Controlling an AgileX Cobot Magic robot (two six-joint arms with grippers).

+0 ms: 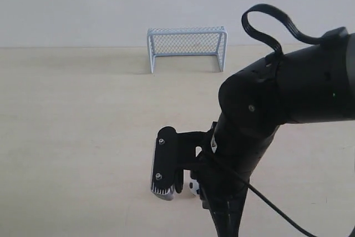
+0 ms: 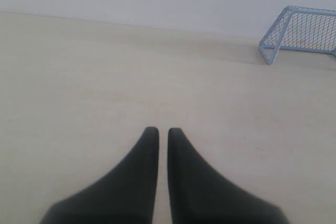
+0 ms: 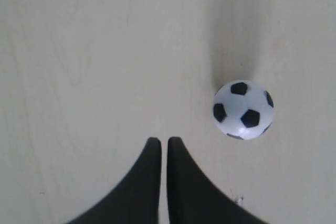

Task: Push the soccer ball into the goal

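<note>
The soccer ball (image 3: 243, 109), white with black patches, lies on the pale table just off to one side of my right gripper (image 3: 164, 141). That gripper is shut and empty, its tips a short way from the ball without touching it. In the exterior view the right gripper (image 1: 165, 192) points down at the table near the front, and the ball (image 1: 193, 187) peeks out beside it, partly hidden by the arm. The goal (image 1: 187, 45) stands upright at the far edge, mouth facing the front. My left gripper (image 2: 163, 131) is shut and empty, with the goal (image 2: 302, 32) far ahead and off to one side.
The bulky black right arm (image 1: 288, 98) with its cable loop fills the front right of the exterior view. A plain wall (image 1: 83, 4) rises behind the goal. The table (image 1: 72, 126) is bare light wood.
</note>
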